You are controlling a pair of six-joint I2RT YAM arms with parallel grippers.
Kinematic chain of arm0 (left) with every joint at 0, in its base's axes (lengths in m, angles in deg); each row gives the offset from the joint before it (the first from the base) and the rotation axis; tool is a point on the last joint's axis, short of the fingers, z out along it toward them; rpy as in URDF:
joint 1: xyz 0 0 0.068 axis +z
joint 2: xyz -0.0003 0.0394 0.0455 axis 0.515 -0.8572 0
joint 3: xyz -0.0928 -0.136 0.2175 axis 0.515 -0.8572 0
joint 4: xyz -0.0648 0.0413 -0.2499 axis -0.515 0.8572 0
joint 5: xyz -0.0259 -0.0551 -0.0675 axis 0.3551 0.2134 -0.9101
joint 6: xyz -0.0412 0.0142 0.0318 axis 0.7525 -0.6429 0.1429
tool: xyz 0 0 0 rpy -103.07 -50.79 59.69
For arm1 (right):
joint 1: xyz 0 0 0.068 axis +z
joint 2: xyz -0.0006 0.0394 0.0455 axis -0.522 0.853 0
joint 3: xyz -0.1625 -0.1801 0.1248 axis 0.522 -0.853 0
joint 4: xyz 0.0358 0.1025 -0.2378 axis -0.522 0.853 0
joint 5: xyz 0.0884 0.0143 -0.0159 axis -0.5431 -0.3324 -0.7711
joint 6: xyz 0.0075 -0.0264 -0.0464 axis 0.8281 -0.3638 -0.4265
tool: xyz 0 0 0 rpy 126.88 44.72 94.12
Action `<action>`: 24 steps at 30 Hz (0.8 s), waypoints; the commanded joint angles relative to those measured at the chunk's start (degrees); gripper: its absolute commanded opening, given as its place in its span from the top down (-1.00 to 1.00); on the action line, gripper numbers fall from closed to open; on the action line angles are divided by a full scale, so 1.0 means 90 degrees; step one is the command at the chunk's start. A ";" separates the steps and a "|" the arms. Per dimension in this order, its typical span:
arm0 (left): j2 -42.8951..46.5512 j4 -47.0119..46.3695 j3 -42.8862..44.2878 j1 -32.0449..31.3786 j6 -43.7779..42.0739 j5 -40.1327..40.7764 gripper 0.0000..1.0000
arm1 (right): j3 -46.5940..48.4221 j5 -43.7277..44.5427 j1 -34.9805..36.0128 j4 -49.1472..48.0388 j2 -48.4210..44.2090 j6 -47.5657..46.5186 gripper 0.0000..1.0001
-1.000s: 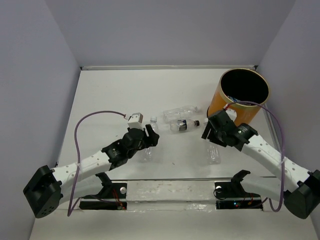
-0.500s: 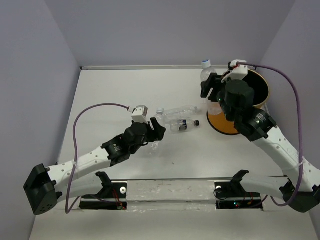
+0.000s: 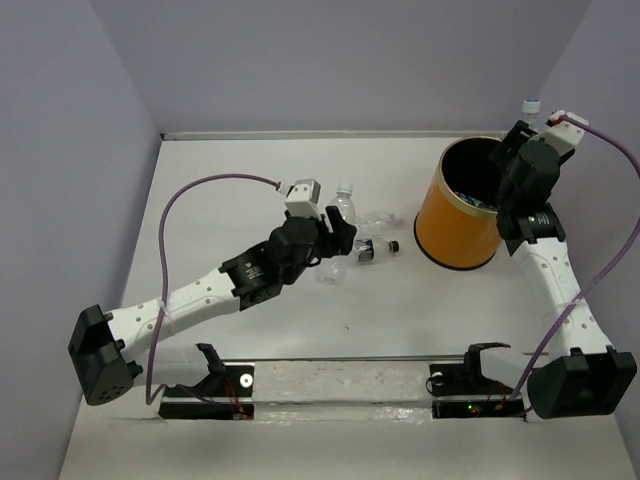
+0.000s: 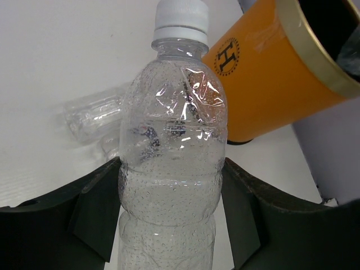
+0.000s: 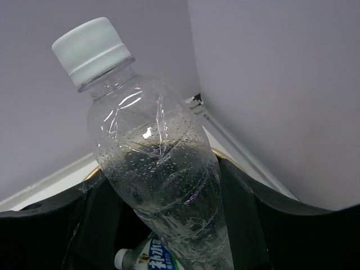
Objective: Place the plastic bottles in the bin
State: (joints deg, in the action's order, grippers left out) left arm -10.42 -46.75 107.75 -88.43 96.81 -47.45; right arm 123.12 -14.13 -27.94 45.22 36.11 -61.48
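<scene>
White flat tabletop (image 3: 250,170), boxed in by plain pale-lilac walls (image 3: 340,60) at the back and on both sides, with a thin grey strip (image 3: 330,133) along the back joint. A frosted clear rail (image 3: 340,382) runs across the near edge, carrying a left black bracket (image 3: 212,362) and a right black bracket (image 3: 478,356). There's a small dark speck (image 3: 347,324) on the tabletop just beyond the rail.

The orange bin (image 4: 264,84) carries a circular emblem (image 4: 228,56) with a capital H on its wall.
</scene>
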 commanded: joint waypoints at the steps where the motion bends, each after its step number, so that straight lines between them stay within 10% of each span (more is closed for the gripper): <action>1: -0.0186 -0.0442 0.0926 -0.0035 -0.0385 0.0336 -0.19 | -0.0534 -0.0769 -0.0129 -0.0540 -0.0077 0.0682 -0.37; 4: -0.0576 -0.0598 0.1619 -0.0035 -0.0522 0.0356 -0.18 | -0.0789 -0.1091 -0.0129 -0.0444 -0.0487 0.0829 -0.99; 14: -0.2860 -0.1339 0.5046 -0.0084 -0.1389 0.0044 -0.19 | -0.0339 -0.1853 -0.0129 0.0983 -0.2263 0.1366 -0.92; 16: -0.3212 -0.1496 0.5515 -0.0103 -0.1615 -0.0005 -0.19 | -0.0466 -0.1990 -0.0129 0.1080 -0.2896 0.1444 -0.60; 19: -0.3915 -0.1886 0.6394 -0.0113 -0.2025 -0.0269 -0.19 | -0.0750 -0.2389 -0.0129 0.1256 -0.3369 0.1776 0.38; 24: -0.5068 -0.2725 0.7674 -0.0113 -0.2494 -0.0746 -0.19 | -0.1150 -0.3503 -0.0129 0.1471 -0.3876 0.2108 0.92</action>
State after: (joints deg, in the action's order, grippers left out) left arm -51.93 -60.83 169.19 -89.13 80.33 -50.73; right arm 116.22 -36.38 -28.88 54.01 1.03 -45.93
